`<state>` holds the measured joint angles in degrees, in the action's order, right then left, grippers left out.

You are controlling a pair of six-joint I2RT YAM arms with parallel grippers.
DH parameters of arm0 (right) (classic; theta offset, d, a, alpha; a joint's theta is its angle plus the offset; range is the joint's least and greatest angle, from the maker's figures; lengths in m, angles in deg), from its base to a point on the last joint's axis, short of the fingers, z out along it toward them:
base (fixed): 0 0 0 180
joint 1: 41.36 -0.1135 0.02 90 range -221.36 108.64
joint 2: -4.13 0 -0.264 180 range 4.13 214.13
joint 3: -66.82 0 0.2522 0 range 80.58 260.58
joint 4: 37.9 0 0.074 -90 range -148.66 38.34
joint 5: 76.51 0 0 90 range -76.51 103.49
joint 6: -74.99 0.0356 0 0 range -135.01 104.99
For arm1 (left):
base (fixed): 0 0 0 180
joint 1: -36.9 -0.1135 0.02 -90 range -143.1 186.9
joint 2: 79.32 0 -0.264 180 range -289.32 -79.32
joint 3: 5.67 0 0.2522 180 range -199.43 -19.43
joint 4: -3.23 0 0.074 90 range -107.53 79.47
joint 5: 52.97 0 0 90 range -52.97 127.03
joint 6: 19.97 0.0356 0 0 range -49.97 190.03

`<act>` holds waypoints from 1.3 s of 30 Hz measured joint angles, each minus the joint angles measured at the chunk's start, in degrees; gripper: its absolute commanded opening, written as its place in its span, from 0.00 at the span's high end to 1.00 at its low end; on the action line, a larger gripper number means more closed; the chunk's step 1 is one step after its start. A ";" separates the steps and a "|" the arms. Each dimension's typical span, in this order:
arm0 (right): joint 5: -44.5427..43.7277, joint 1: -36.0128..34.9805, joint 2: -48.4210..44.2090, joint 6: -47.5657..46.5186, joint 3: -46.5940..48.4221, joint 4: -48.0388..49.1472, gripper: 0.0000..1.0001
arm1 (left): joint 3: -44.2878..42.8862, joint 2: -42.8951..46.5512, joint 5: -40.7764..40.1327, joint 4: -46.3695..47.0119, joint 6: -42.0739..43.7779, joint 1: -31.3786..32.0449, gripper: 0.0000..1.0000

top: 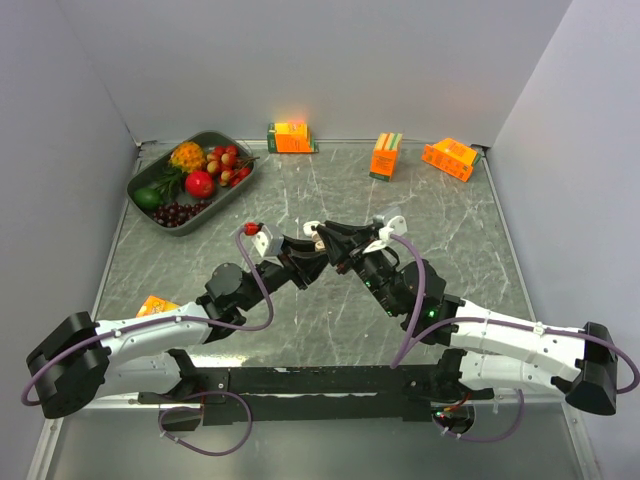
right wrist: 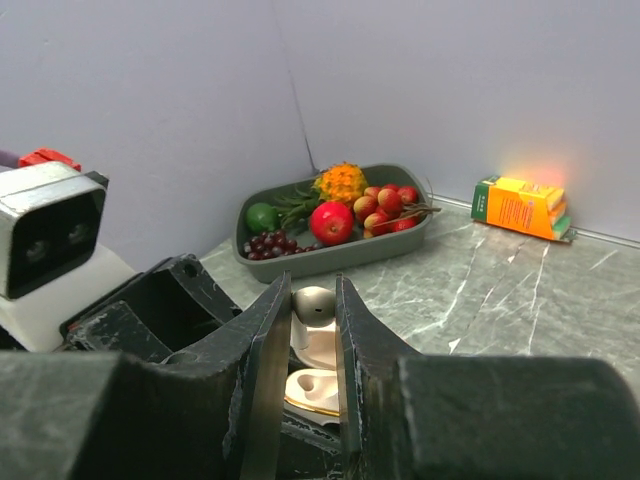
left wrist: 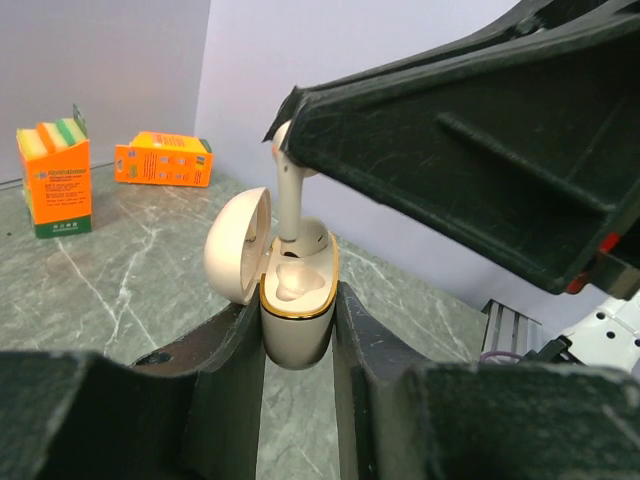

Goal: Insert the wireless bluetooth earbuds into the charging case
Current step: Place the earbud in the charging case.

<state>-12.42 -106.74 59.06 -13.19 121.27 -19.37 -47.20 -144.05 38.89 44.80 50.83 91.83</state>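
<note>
Left wrist view gives the key relation: the charging case [left wrist: 297, 338] stands upright, clamped by its sides between the two fingers of the left gripper [left wrist: 296, 308], with its lid [left wrist: 238, 245] swung open toward the left of that view. Directly above the far well, the stemmed earbud [left wrist: 288, 196] hangs with its long axis close to vertical, stem down, and the stem's tip is already at or just inside the well's mouth.

The right gripper [right wrist: 314, 293] is closed on the bud's rounded head, which its own camera shows pinched between the two fingers with the open case right beneath. The nearer well shows a pale moulded shape. Whether that is a seated bud or the bare pocket, I cannot tell.

As I judge it, the coming move is a straight push down along the stem's axis by the right arm while the left holds the case steady. Any tilt of the stem against the gold rim would likely jam it.
</note>
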 measured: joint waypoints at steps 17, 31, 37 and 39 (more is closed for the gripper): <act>-0.24 0.00 0.55 0.04 -1.03 0.07 1.00 | 0.07 0.00 0.42 1.05 0.07 0.00 0.99; -1.11 -0.96 0.35 0.24 -1.81 0.11 1.00 | 0.17 0.02 0.28 0.90 0.37 0.00 0.99; -1.64 -1.14 -0.02 0.22 -1.88 -0.20 1.00 | 0.17 0.07 -0.20 0.90 0.50 0.00 0.99; -1.73 -1.22 -0.37 0.24 -2.34 -0.15 1.00 | 0.17 0.20 -0.24 0.87 0.52 0.00 0.99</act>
<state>-14.15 -107.97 58.69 -12.95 118.93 -19.52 -47.02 -143.85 38.65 45.67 51.35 91.83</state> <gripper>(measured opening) 0.278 0.318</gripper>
